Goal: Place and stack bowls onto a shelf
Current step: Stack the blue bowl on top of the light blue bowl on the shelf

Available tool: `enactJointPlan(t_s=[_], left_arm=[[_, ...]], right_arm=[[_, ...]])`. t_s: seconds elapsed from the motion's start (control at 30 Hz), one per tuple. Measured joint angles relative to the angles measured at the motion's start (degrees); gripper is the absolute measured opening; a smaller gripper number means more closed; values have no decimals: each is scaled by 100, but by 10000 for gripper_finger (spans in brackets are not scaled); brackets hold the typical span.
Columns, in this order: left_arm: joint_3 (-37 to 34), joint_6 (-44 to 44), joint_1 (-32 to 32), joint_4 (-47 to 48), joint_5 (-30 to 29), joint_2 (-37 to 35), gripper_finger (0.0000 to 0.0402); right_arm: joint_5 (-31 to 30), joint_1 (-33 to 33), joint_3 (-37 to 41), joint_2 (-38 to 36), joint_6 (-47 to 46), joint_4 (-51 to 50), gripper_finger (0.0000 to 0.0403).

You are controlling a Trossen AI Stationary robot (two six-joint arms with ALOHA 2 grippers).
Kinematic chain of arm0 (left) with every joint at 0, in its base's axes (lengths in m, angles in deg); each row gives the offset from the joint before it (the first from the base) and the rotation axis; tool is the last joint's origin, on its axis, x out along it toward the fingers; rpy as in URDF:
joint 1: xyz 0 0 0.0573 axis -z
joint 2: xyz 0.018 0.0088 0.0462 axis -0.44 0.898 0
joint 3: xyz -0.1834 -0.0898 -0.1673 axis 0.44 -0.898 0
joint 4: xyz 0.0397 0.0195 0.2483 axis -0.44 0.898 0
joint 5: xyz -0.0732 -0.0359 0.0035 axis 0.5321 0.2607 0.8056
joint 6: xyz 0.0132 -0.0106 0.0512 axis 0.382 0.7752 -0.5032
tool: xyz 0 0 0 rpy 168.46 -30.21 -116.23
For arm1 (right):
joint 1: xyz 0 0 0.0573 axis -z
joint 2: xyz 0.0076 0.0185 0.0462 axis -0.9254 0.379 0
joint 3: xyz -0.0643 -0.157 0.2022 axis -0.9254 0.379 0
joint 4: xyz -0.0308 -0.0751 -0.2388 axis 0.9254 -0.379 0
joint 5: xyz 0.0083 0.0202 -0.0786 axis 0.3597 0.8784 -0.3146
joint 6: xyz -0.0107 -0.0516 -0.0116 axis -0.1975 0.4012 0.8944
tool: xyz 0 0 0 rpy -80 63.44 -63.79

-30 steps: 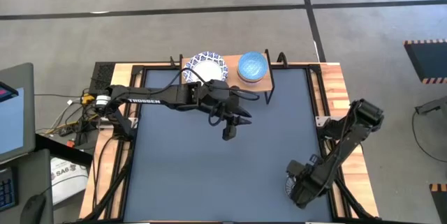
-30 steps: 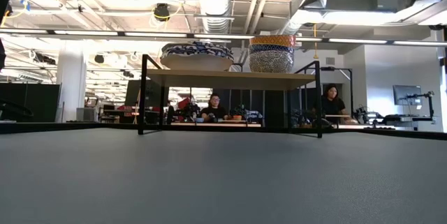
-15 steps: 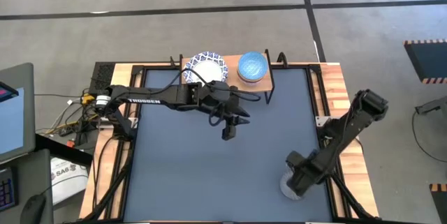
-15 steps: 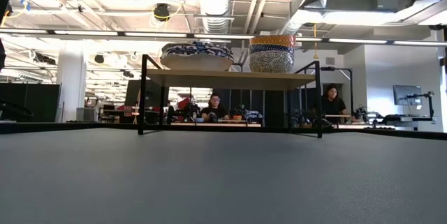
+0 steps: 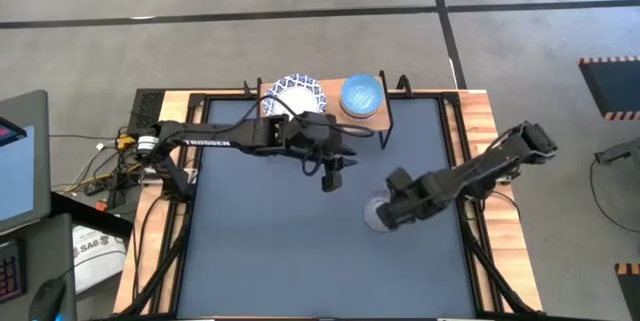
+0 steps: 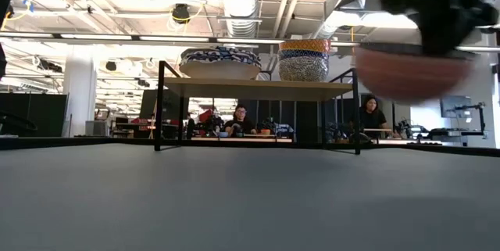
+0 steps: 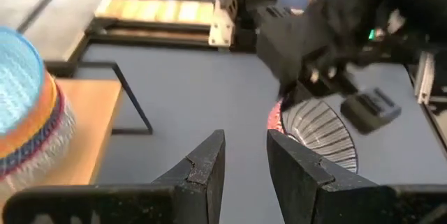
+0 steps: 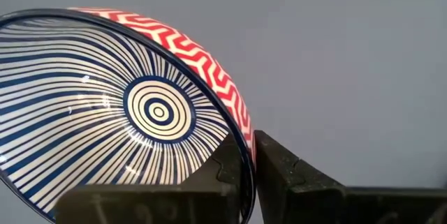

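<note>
My right gripper (image 5: 392,209) is shut on a small bowl (image 5: 378,216) with a red zigzag outside and blue radial stripes inside. It hovers over the middle of the table; the low view shows this bowl (image 6: 410,67) in the air. My left gripper (image 5: 330,179) is open and holds nothing, above the table in front of the shelf (image 5: 335,113). On the wooden shelf top a stack of blue-and-white bowls (image 5: 295,96) sits left of a stack of small bowls (image 5: 361,94) with the light blue one on top. My right gripper holds the striped bowl by its rim (image 8: 241,144), on the side toward the table's right. One finger (image 8: 223,175) is inside the bowl and the other finger (image 8: 290,172) is on its red outer wall. The fingers come from the table's right. The bowl is lifted clear of the table.
The shelf (image 6: 258,88) stands on thin black legs at the far edge, with open room under its top. In the left wrist view the small-bowl stack (image 7: 24,112) is close beside my left gripper (image 7: 246,147). People sit in the room beyond the table.
My right gripper has swung from the table's near right corner toward the middle and the far side, carrying the striped bowl in the air. The bowl has come into the low view. My left arm has stayed about where it was.
</note>
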Motion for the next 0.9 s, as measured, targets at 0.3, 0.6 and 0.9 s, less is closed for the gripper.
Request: enactJointPlan(t_s=[0.3, 0.6, 0.9], left_arm=[[0, 30, -27, 825, 522, 0, 93], [0, 200, -20, 317, 361, 2, 93], [18, 94, -7, 340, -600, -9, 93]], right_arm=[[-949, 391, -1133, -11, 959, -408, 48], [-885, 965, -1535, -10, 788, -409, 49], [-977, 1033, -2020, -2, 948, -474, 50]])
